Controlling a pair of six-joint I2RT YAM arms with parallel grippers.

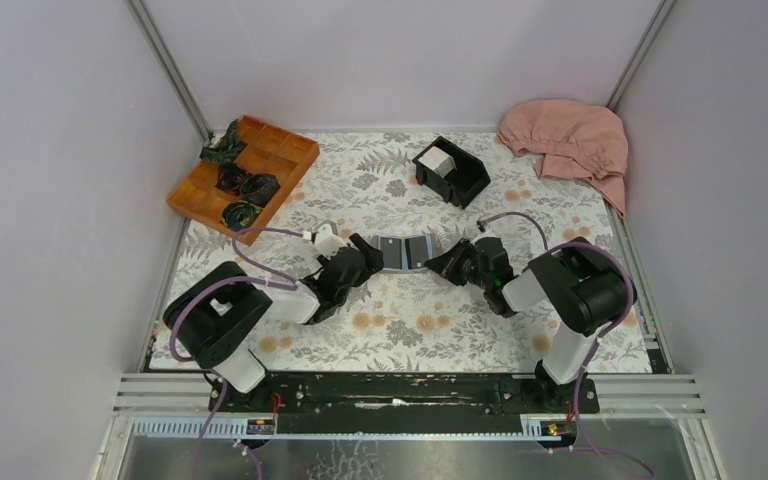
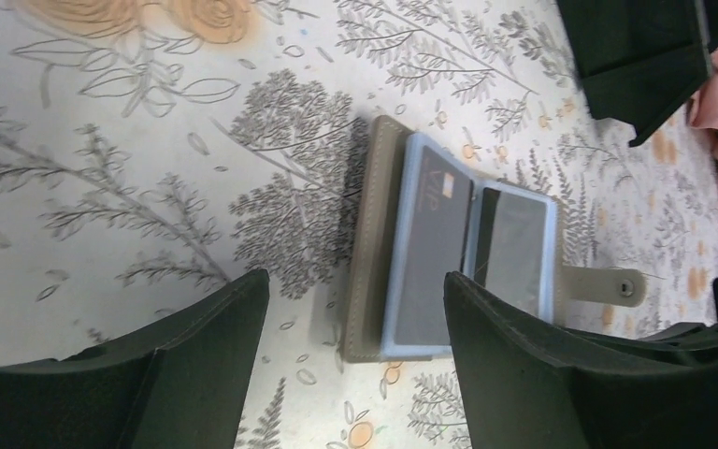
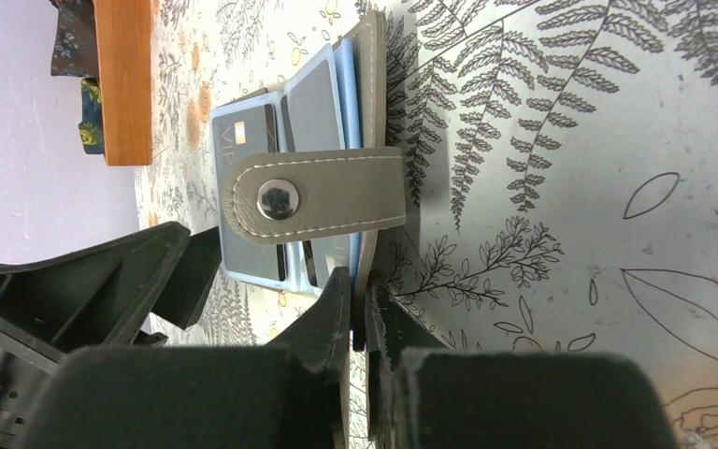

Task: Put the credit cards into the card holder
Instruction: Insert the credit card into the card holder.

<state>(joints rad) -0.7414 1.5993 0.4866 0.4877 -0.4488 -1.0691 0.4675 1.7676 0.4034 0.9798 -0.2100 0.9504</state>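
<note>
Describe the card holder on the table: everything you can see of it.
The card holder lies open on the floral tablecloth between the two grippers. Its outer cover looks like grey stitched leather, with a strap bearing a metal snap. Inside are blue-edged clear sleeves holding dark cards, one marked VIP. The right gripper is shut on the cover's edge. The left gripper is open at the other end, contact unclear.

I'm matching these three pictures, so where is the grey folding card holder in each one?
Top external: grey folding card holder mid-picture, lying open.
Left wrist: card holder right of centre, blue sleeves facing up.
Right wrist: card holder upper left of centre, strap across it.
Shared landmark: its grey snap strap, in both wrist views.
</note>
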